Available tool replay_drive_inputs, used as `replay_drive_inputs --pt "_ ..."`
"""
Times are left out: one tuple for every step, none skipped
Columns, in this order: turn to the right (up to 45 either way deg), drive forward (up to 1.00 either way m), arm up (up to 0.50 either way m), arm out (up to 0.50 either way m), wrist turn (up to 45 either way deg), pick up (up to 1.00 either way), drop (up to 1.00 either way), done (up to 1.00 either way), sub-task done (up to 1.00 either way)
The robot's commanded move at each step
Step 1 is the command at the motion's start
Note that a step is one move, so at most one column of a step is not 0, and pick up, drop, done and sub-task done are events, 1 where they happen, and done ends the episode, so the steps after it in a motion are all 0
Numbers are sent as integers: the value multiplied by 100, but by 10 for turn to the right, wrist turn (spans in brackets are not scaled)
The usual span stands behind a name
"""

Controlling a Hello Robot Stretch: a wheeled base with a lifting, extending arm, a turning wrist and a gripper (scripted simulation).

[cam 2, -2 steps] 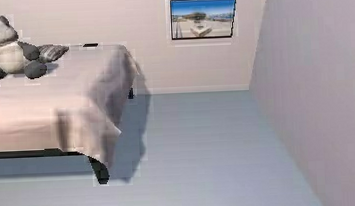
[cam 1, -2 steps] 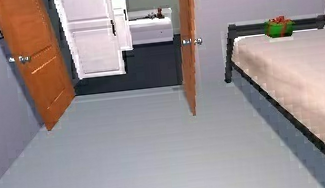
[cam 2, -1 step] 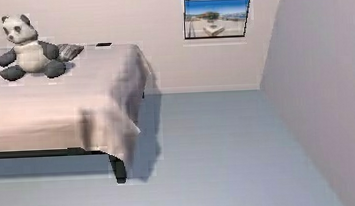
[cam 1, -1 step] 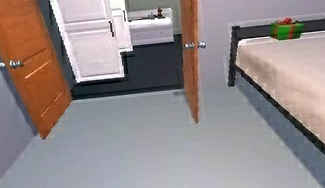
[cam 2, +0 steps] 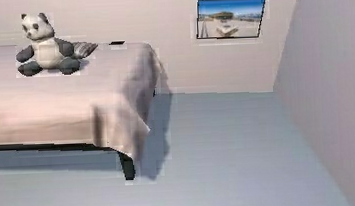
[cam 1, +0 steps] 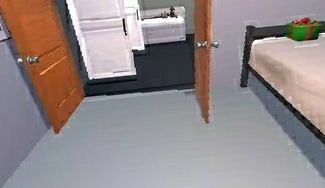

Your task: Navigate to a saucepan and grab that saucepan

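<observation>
Forward view: a left door (cam 1: 48, 59) and a right door (cam 1: 205, 62), both brown, flank a doorway at upper centre, with a white cabinet (cam 1: 103, 28) beyond. A bed (cam 1: 316, 91) at right carries a green box (cam 1: 305, 31). Arm side view: a toy panda (cam 2: 47, 47) sits on the bed at upper left; a framed picture (cam 2: 232, 17) hangs at upper right. Gripper state and saucepan location: cannot tell.

door (cam 1: 51, 58): warm wood, smooth | knob (cam 1: 32, 59): shiny metal | bedspread (cam 2: 75, 95): soft matt cloth | panda (cam 2: 45, 45): plush, furry | floor (cam 1: 146, 149): smooth, matt | bed frame (cam 2: 127, 165): dark, matt
</observation>
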Motion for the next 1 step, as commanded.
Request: replay_drive_inputs --pt "0 100 0 0 0 0 0 0 0"
